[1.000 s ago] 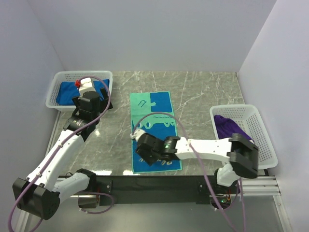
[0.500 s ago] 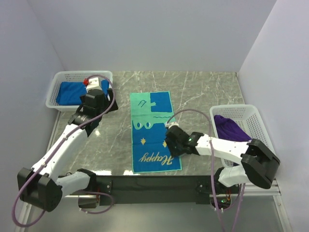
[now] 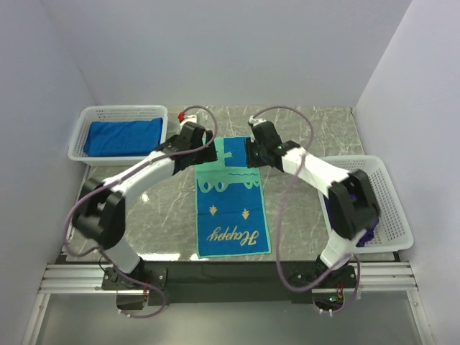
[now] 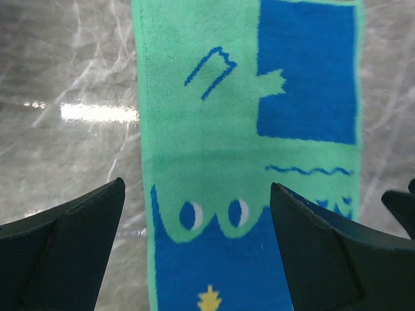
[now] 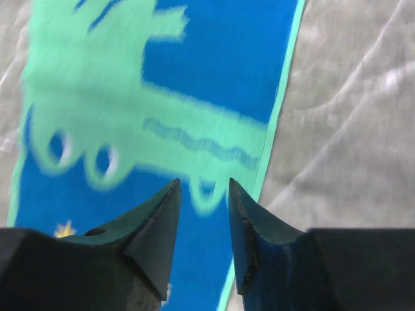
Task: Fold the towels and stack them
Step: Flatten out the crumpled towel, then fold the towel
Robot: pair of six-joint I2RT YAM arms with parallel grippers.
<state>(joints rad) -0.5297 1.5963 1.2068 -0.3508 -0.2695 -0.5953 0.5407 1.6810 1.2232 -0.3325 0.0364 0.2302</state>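
1. Top view: patterned towel (image 3: pixel 231 208) lies flat at full length mid-table, no fold made. Blue towel (image 3: pixel 122 136) sits in the left basket (image 3: pixel 79 136), seemingly folded. Purple towel (image 3: pixel 368 236) is in the right basket (image 3: pixel 392 208), mostly behind the arm. Left gripper (image 3: pixel 203 152) and right gripper (image 3: pixel 253 152) are at the towel's far corners. Probably early in the task.
2. Left wrist: jaws spread wide and empty above the far end, unreadable from above.
3. Right wrist: jaws narrowly parted, nothing between, over the right hem. Contact with the cloth is unclear.
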